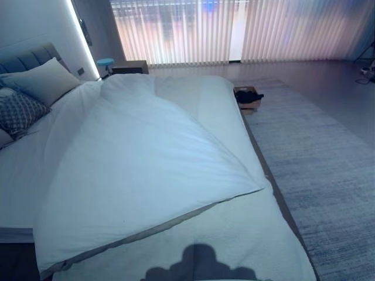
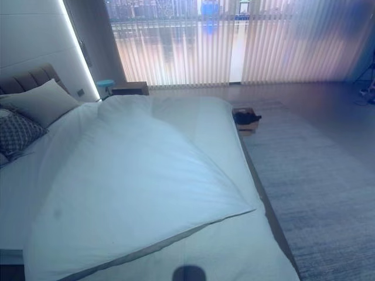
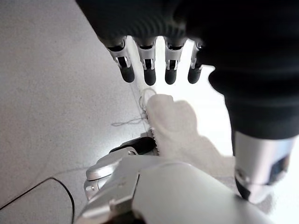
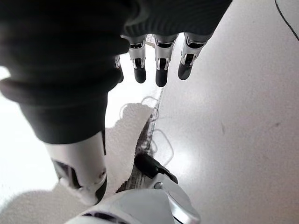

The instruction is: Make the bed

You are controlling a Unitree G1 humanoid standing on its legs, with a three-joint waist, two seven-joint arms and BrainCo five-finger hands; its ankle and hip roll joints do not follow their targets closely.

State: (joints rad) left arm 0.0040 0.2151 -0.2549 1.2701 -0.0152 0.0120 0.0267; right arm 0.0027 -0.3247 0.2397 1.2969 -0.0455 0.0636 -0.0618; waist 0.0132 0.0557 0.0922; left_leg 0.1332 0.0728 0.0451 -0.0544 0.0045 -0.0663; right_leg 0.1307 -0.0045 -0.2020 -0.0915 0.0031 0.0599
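A wide bed lies before me with its padded headboard at the left. A white duvet lies askew on it; its near edge runs diagonally and ends in a point at the bed's right side. Below that edge a pale textured cover shows. A plain pillow and a patterned one rest by the headboard. My left hand hangs over the floor with straight fingers, holding nothing. My right hand hangs the same way, beside a white cloth edge.
A grey carpet runs along the bed's right side. A small box with something dark in it stands on the floor by the far corner. A nightstand and a blue stool stand before the curtained window.
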